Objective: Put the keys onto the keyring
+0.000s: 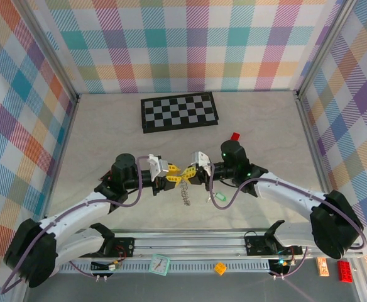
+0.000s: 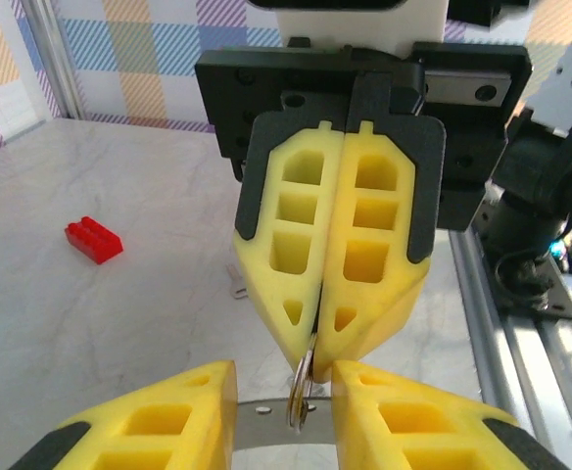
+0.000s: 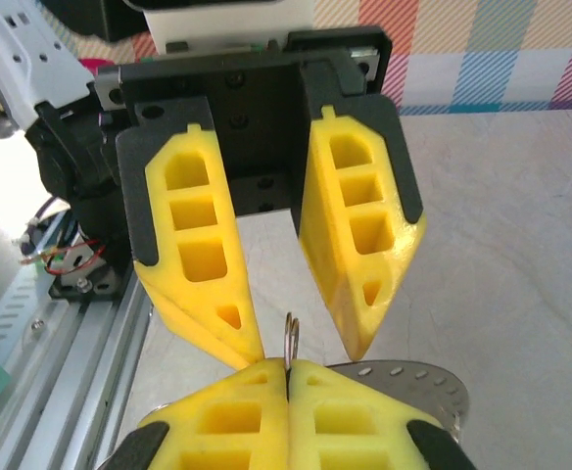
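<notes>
My right gripper (image 3: pixel 287 364) pinches the keyring (image 3: pixel 413 377) by its wire fringe, mid-frame. The left gripper (image 2: pixel 283 370) gapes beside it. The green key (image 1: pixel 220 199) (lower centre) lies unthreaded, I judge.

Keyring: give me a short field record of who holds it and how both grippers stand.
right gripper: shut on a small wire loop at the rim of the keyring
left gripper: open, fingertips either side of that loop, not clamping it
keyring position: between the two grippers, mid-table
green-headed key: apparently on the table beside the right arm, not on the ring
black-headed key: cannot tell
</notes>
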Controlling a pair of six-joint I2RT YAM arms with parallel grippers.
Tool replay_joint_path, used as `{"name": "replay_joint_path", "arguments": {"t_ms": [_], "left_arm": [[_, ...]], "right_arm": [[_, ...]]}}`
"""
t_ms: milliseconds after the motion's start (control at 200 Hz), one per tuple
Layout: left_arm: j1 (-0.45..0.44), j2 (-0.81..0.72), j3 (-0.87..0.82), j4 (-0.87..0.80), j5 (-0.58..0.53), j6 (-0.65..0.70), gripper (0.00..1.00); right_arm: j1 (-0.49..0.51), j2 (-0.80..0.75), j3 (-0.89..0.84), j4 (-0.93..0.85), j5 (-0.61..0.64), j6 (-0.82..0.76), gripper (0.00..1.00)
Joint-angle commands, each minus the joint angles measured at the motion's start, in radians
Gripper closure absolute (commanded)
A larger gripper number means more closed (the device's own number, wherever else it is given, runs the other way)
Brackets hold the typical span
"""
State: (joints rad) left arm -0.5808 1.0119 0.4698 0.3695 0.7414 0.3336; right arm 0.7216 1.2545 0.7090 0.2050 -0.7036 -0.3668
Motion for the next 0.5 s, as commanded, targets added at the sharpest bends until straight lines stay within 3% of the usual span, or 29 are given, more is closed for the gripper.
{"name": "replay_joint_path", "arguments": {"t_ms": [0, 280, 495], "left_arm": [[-0.010, -0.030, 0.059, -0.214, -0.030, 0.142, 0.71], [-0.013, -0.006, 0.146, -0.363, -0.017, 0.243, 0.79], [-0.026, 0.027, 0.185, -0.398, -0.007, 0.283, 0.82]], "right_arm": [[0.019, -0.022, 0.081, -0.235, 0.033, -0.153, 1.00], [0.062, 0.005, 0.200, -0.440, 0.086, -0.270, 1.00], [0.088, 0.016, 0.238, -0.455, 0.086, -0.272, 1.00]]}}
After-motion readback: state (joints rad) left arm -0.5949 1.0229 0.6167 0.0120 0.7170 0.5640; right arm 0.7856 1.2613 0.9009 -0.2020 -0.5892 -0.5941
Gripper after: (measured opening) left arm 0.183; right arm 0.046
